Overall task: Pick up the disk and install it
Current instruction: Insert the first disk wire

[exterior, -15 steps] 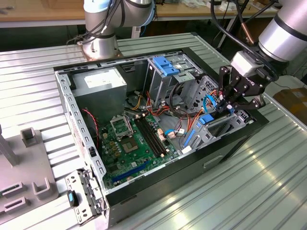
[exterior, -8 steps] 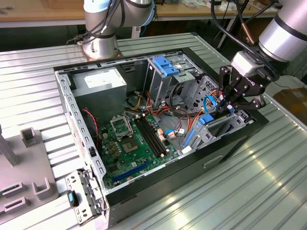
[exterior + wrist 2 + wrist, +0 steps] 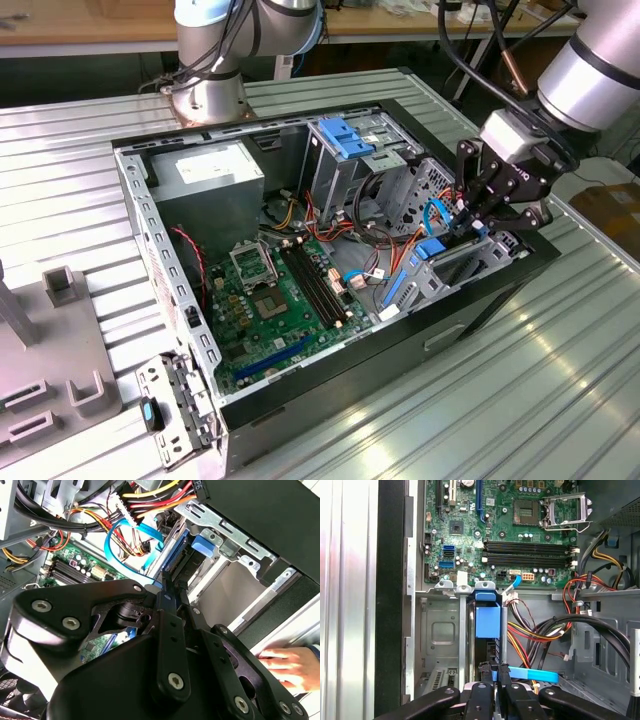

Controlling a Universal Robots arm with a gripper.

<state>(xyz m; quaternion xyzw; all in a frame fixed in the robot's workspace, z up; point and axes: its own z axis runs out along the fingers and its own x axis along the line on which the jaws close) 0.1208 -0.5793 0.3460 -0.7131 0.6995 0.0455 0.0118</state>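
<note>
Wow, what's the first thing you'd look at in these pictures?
The big open computer box sits in the middle of the metal table, with its green circuit board on show. At the exterior view's right, the robot's black hand reaches into the box and pinches the disk, which stands on edge in a metal slot with its bright blue frame showing.

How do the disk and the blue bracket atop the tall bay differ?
The disk stands on edge, low in the case; the blue bracket lies flat on top of the bay. The claw is right at the disk, well away from the blue bracket. Both show bright blue plastic.
</note>
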